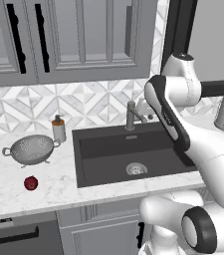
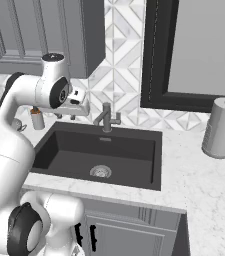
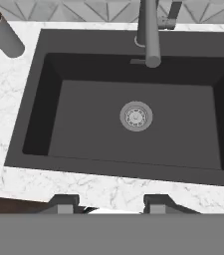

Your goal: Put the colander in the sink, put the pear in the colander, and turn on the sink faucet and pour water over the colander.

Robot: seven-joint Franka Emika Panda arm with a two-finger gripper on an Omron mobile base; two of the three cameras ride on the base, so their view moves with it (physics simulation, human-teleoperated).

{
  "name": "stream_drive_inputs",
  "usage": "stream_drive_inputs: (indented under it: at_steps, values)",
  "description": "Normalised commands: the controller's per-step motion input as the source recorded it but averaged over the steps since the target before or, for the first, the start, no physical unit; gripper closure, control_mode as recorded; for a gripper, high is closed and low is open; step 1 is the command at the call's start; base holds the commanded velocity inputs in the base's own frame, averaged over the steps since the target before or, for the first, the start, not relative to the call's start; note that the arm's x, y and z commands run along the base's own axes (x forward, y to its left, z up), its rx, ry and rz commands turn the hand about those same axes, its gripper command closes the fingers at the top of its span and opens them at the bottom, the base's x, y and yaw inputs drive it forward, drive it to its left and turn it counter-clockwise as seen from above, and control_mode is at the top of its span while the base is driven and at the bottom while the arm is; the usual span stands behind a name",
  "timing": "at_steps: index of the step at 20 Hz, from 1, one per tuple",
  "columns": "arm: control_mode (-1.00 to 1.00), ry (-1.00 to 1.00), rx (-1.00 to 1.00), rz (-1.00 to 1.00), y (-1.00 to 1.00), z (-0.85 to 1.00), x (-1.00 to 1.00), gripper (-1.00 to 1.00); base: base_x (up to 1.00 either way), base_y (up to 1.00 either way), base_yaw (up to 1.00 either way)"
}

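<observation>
Nearest to the hand camera, the two dark finger tips of the gripper (image 3: 111,203) stand apart with a clear gap between them, and nothing is between them. Below the hand lies the sink (image 3: 44,99), a dark grey basin with its round metal drain (image 3: 136,116) near the middle. Beyond the drain, on the far rim, the sink faucet (image 3: 149,31) stands upright with its spout over the basin.

On the marble counter (image 1: 58,179), well away from the hand on its left side, the colander (image 1: 32,149) sits upright on its small base, outside the sink. Just beside it stands a soap pump bottle (image 1: 58,128). Near the colander, closer to the counter edge, the dark red pear (image 1: 31,183) rests on the marble, apart from the colander. On the other side of the sink stands a grey cylinder (image 2: 221,128), maybe a paper towel roll.
</observation>
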Motion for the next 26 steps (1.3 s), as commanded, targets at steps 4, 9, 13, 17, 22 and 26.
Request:
stream_drive_inputs:
  at_steps: [4, 9, 13, 17, 22, 26]
  values:
    - [-1.0, 0.0, 0.0, 0.0, 0.02, -0.02, -0.15, -1.0, 0.0, 0.0, 0.0]
    - [-1.0, -0.06, 0.03, 0.0, 0.29, -0.13, -0.51, -1.0, 0.0, 0.0, 0.0]
    - [-1.0, -0.07, 0.08, 0.0, 0.62, -0.23, -0.47, -1.0, 0.0, 0.0, 0.0]
    - [-1.0, 0.0, 0.2, -0.03, 0.75, -0.32, -0.21, -1.0, 0.0, 0.0, 0.0]
    - [-1.0, 0.01, 0.42, -0.05, 0.72, -0.48, 0.0, -1.0, 0.0, 0.0, 0.0]
    - [-1.0, 0.0, 0.34, -0.06, 0.79, -0.49, 0.13, -1.0, 0.0, 0.0, 0.0]
